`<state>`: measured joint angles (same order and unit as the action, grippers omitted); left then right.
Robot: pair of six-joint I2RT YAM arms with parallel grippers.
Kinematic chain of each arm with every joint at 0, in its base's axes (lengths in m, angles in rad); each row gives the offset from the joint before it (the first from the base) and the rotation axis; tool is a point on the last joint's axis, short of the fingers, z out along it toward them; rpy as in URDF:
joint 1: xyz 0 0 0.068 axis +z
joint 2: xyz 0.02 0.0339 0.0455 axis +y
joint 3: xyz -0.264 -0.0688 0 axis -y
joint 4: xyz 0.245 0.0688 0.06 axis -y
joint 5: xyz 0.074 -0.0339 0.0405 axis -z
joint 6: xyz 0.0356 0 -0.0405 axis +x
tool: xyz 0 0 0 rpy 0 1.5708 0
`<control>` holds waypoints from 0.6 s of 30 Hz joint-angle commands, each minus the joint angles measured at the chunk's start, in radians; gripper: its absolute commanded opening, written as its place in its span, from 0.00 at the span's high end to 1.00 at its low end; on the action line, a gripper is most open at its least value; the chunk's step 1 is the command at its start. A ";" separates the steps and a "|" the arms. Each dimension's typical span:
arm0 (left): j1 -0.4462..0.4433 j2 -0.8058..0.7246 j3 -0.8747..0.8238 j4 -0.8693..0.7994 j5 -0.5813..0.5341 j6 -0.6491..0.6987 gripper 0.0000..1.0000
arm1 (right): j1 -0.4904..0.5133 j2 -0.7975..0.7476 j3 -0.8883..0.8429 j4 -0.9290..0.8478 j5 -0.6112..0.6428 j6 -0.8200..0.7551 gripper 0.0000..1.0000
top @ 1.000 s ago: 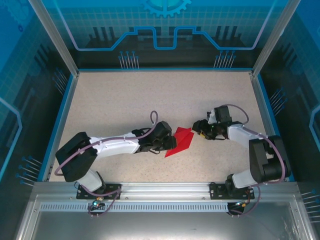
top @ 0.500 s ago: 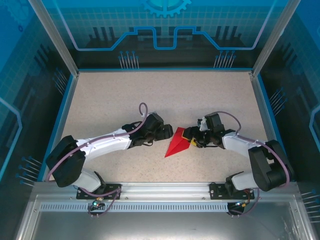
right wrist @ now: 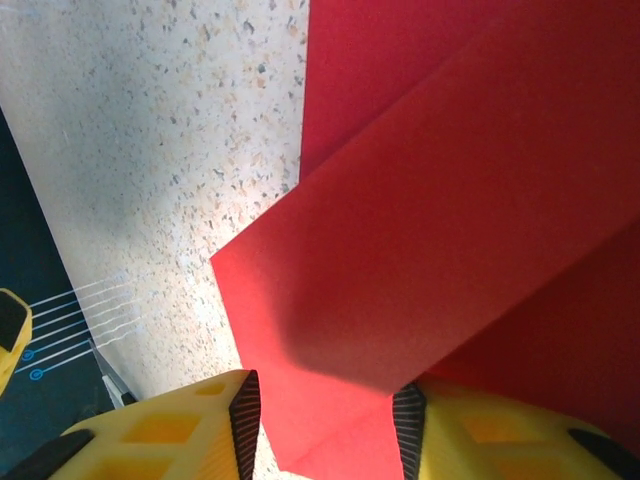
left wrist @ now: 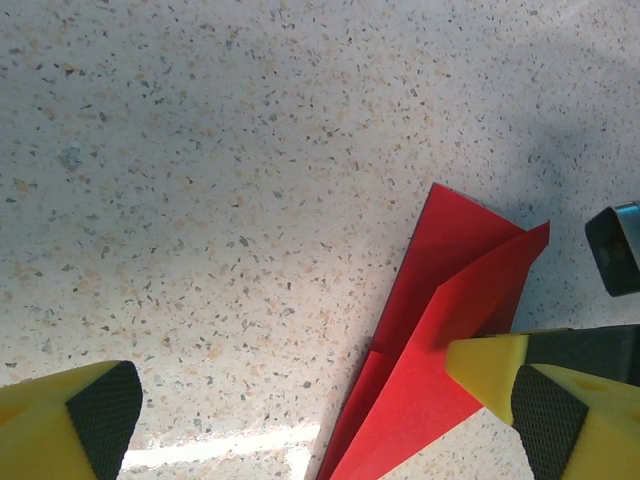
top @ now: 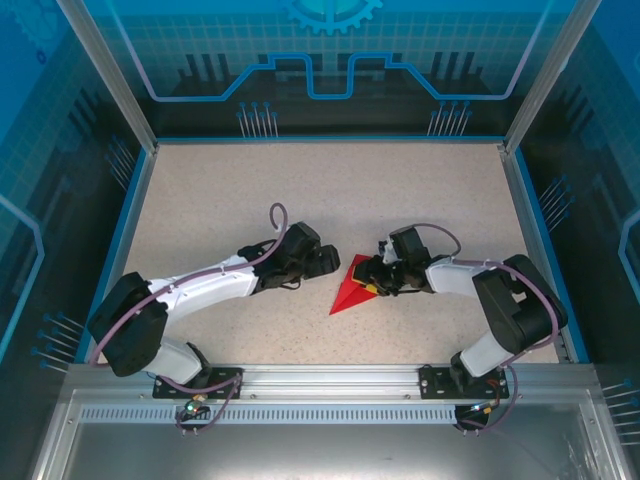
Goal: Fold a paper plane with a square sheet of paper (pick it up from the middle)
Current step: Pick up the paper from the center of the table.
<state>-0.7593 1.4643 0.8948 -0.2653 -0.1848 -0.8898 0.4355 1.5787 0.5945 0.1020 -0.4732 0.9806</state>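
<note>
A speckled beige tabletop (top: 230, 200) lies inside a blue-rimmed enclosure with patterned blue walls (top: 330, 60). Near the middle of it, slightly toward the near edge, rests the paper plane (top: 348, 292), a bright red pointed shape. Its sharp tip aims toward the near left and its wide end toward the far right.

The left end effector (top: 328, 262) hangs just beside the plane's far-left edge. Its jaws are spread wide and it is released, gripping nothing. In the left wrist view the left end effector (left wrist: 320, 405) shows its two yellow, black-padded fingers in the bottom corners. The plane (left wrist: 440, 330) lies on the tabletop between and beyond them, one flap overlapping another.

The right end effector (top: 372, 282) sits at the plane's wide end, low over the tabletop. From the left wrist camera one of its yellow fingertips (left wrist: 485, 365) touches the edge of the upper flap. In the right wrist view the right end effector (right wrist: 325, 420) has its ribbed pads partly drawn together, and the red paper (right wrist: 450, 200) runs down into the gap between them. Whether the pads actually pinch the paper cannot be told
</note>
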 commanded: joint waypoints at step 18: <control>0.119 -0.069 -0.112 0.113 0.290 -0.037 0.01 | 0.025 -0.010 -0.028 0.188 0.008 -0.008 0.86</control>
<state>-0.6662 1.4265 0.8120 -0.2054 -0.0074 -0.9035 0.4519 1.6192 0.5793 0.2573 -0.4767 0.9798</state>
